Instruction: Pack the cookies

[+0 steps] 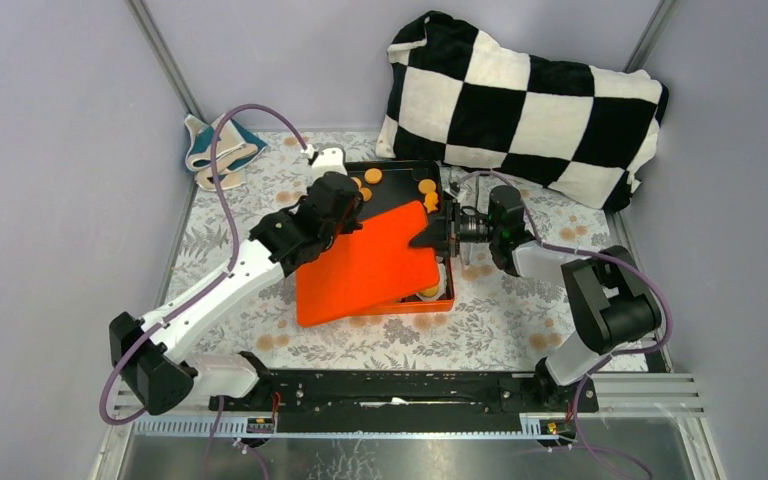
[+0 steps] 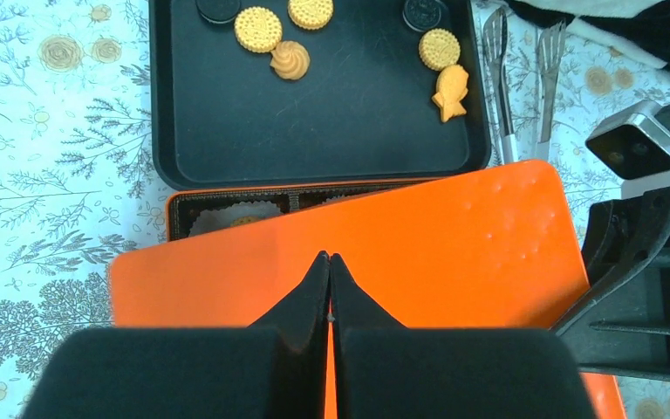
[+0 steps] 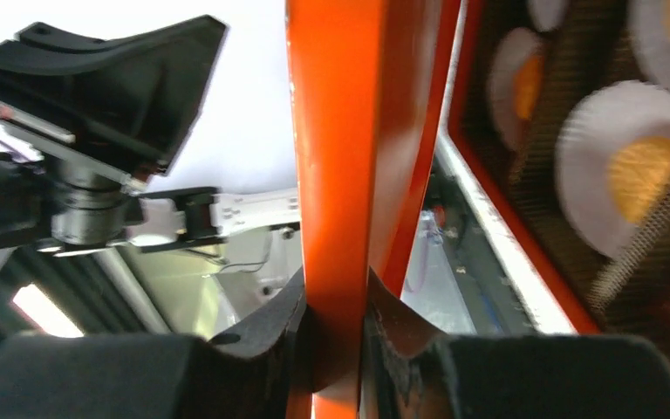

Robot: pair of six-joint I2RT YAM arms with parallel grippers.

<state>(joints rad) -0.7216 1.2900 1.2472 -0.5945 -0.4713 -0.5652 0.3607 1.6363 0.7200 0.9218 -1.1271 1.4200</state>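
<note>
Several cookies (image 2: 257, 29) lie loose on a black tray (image 2: 349, 131), among them a fish-shaped one (image 2: 451, 92); the top view shows cookies (image 1: 373, 176) there too. An orange lid (image 1: 370, 265) lies tilted over the orange box (image 1: 440, 300). My right gripper (image 3: 336, 284) is shut on the lid's (image 3: 340, 131) right edge. Inside the box (image 3: 488, 227), cookies (image 3: 641, 175) sit in white paper liners. My left gripper (image 2: 329, 259) is shut and holds nothing, its tips over the lid's (image 2: 454, 253) top face. I cannot tell whether they touch it.
Metal tongs (image 2: 523, 78) lie right of the tray. Two dark round cookies (image 2: 423, 11) sit at the tray's far edge. A black-and-white checked pillow (image 1: 520, 100) fills the back right and a folded cloth (image 1: 215, 150) lies at the back left.
</note>
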